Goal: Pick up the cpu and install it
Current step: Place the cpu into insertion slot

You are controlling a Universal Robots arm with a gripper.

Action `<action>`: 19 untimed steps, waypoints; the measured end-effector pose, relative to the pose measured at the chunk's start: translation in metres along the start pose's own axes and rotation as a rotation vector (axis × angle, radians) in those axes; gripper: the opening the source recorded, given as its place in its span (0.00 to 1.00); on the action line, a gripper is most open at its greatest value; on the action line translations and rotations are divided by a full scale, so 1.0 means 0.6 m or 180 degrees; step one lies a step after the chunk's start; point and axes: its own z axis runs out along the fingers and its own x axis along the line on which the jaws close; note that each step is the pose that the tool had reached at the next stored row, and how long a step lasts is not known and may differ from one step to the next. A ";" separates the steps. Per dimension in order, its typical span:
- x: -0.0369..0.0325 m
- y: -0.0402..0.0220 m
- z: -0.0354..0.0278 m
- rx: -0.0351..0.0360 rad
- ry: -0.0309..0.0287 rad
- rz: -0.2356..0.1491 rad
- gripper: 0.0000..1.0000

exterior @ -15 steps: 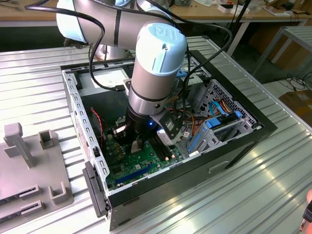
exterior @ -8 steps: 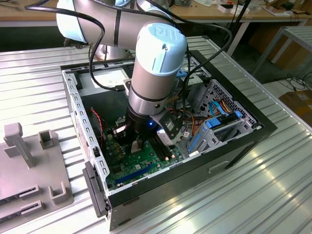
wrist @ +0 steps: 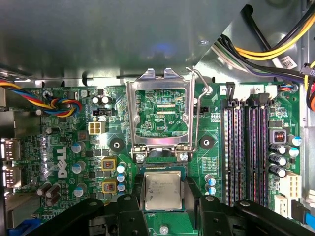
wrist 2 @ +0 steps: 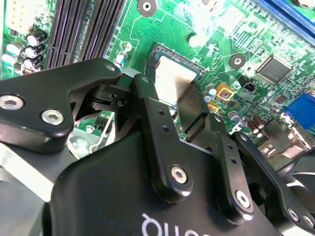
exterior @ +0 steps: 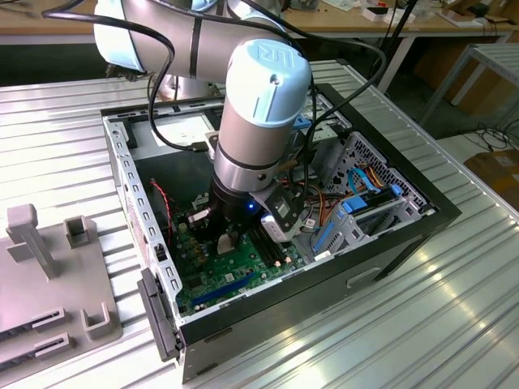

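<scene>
Ribbed metal table (exterior: 454, 324) near wooden benches (exterior: 40, 20) bears the case (exterior: 389, 243); gripper (wrist: 163, 195) clasps cpu (wrist: 162, 189).

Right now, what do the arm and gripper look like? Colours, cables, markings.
Arm: silver-grey tube segments with pale blue joint caps, and an embossed logo on the nearest cap. Black cables loop along it. Gripper: matte black, with jointed linkage fingers pinned with silver screws and white lettering on its body.

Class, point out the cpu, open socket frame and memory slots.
cpu (wrist: 162, 191): first wrist view, middle of metal top.
socket frame (wrist: 157, 83): first wrist view, metal crossbar.
memory slots (wrist: 231, 152): first wrist view, black slots.
</scene>
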 end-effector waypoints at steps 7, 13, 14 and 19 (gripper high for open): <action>0.000 0.000 -0.010 -0.0001 0.0000 0.0000 0.47; 0.000 0.001 -0.024 -0.0004 0.0000 0.0000 0.47; 0.000 0.001 -0.024 -0.0004 0.0000 0.0000 0.47; 0.000 0.001 -0.024 -0.0004 0.0000 0.0000 0.47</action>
